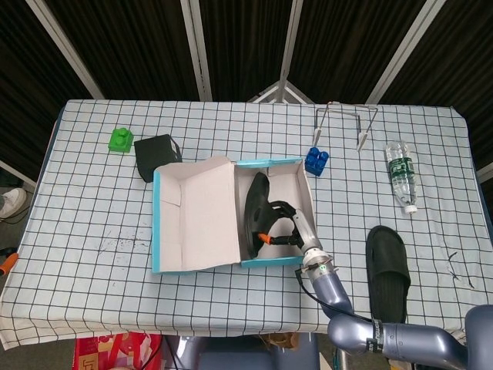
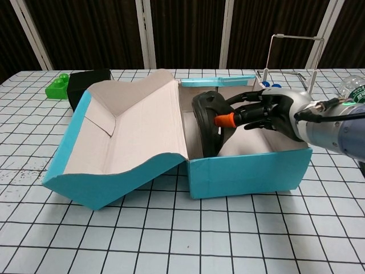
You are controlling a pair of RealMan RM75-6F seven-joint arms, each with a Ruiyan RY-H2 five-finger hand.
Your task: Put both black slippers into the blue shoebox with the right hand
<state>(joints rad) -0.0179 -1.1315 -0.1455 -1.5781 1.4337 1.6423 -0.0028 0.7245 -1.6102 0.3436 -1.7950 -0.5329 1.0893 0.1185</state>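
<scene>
The blue shoebox [image 1: 306, 199] [image 2: 251, 173] stands open mid-table, its lid [image 1: 196, 216] [image 2: 125, 134] folded out to the left. One black slipper [image 1: 255, 215] [image 2: 206, 123] stands on edge inside the box, gripped by my right hand [image 1: 286, 227] [image 2: 262, 111], which reaches into the box from its right side. The second black slipper [image 1: 387, 271] lies flat on the table to the right of the box. My left hand is in neither view.
A black box [image 1: 156, 156] [image 2: 86, 84] and a green block [image 1: 119, 139] [image 2: 57, 87] sit at the back left. A blue block [image 1: 315, 160], a wire stand [image 1: 344, 121] [image 2: 291, 54] and a lying water bottle [image 1: 401, 175] are at the back right.
</scene>
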